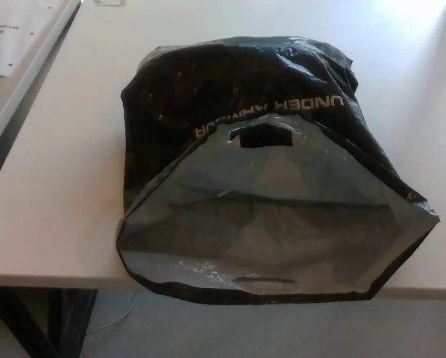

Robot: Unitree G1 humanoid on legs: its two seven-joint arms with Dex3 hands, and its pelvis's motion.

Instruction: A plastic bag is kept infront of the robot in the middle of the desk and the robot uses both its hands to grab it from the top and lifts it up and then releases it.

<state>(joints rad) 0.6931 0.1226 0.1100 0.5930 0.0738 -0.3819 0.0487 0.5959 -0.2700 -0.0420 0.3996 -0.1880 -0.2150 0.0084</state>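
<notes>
While neither the left nor the right robot hand shows anywhere in the head view, so that nothing can be said of their fingers, the large black glossy plastic bag [275, 171] stands alone on the pale, off-white worktop [66, 186]. It sits about midway between the worktop's left and right edges, and its open mouth reaches past the near edge, hanging slightly over it. The mouth gapes toward the camera, showing a grey, dull lining inside. Two die-cut handle slots are visible: one in the far wall of the mouth [266, 136], a dark rounded rectangle, and one in the near lip [264, 282], a narrow slit just beyond the worktop's near edge. Across the black outer face, above the far slot, runs pale lettering printed upside down from this view; it reads "UNDER ARMOUR", curving with the crumpled film. The bag's far end is bunched and creased, catching small glints of light. At the far left corner of the picture, a second pale surface [14, 45] lies beside the worktop's left edge, parted from it by a dark gap, and carries a white sheet with faint print too small to read [7, 33].
</notes>
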